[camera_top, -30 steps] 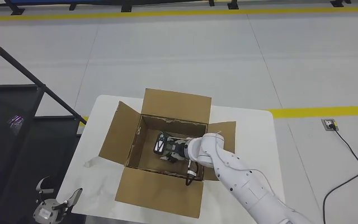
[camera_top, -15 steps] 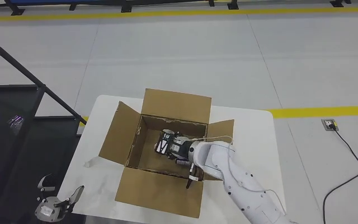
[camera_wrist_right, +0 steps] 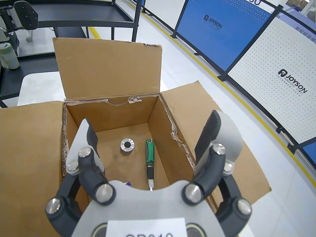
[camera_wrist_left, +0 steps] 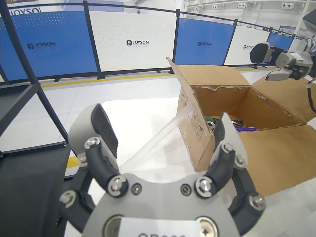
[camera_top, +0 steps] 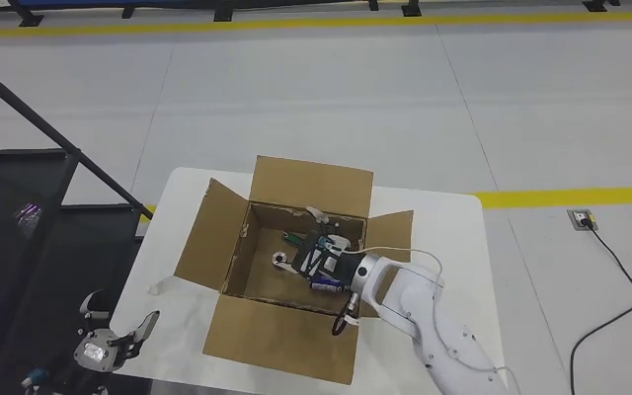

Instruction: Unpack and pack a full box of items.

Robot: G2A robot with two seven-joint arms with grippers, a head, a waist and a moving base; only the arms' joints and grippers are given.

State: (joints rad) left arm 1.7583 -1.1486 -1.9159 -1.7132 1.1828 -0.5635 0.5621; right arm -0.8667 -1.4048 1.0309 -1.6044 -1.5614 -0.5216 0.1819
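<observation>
Black-padded and spread wide, the right claw (camera_wrist_right: 150, 119) is hovering empty over the open cardboard box (camera_wrist_right: 106, 70). Below it, a steel ring (camera_wrist_right: 127, 145) and a green-handled ratchet wrench are lying side by side on the box floor. The left claw (camera_wrist_left: 160, 112), equally open and gripping nothing, is hanging off the white counter's (camera_top: 434, 212) edge.

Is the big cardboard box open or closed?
Open. The cardboard box has its flaps spread apart, and a metal ring and a green-handled ratchet wrench lie on its bottom.
</observation>
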